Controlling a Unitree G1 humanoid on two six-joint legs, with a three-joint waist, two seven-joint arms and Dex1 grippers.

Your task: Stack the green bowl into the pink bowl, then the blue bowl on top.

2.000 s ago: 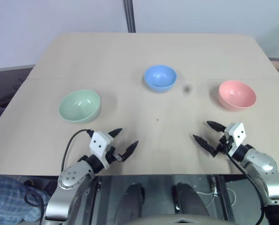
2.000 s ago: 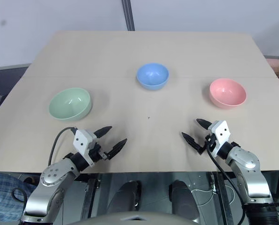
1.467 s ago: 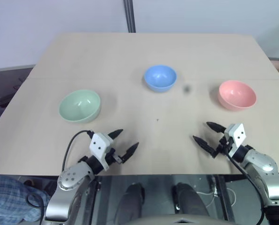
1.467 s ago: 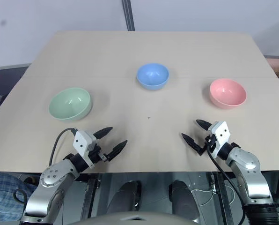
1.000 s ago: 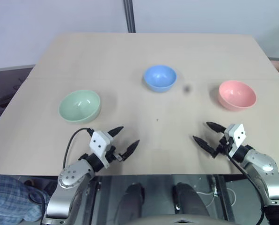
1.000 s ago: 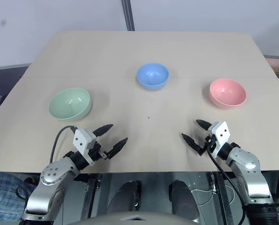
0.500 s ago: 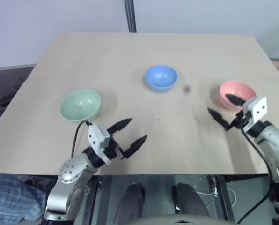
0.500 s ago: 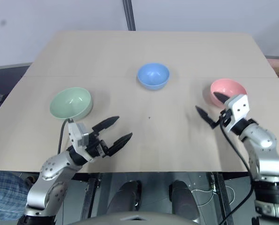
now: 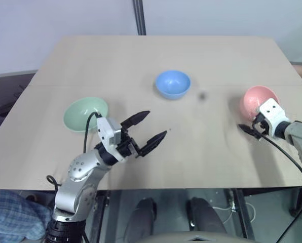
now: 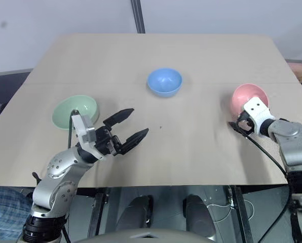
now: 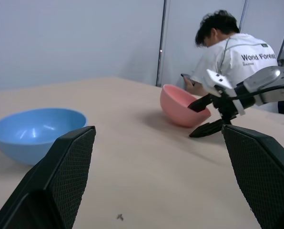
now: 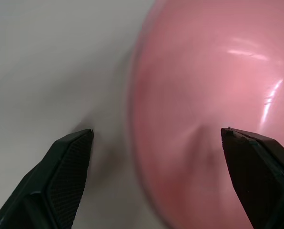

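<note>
Green bowl (image 9: 85, 113), pink bowl (image 9: 258, 100) and blue bowl (image 9: 173, 83) sit apart, each empty.

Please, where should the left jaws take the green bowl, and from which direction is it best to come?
Probably the rim of the green bowl. It sits upright and open, with smooth round walls that give no hold lower down. The left gripper, open, hovers beside it toward the table's middle, so coming from above on the near rim, one jaw inside and one outside, looks simplest.
</note>
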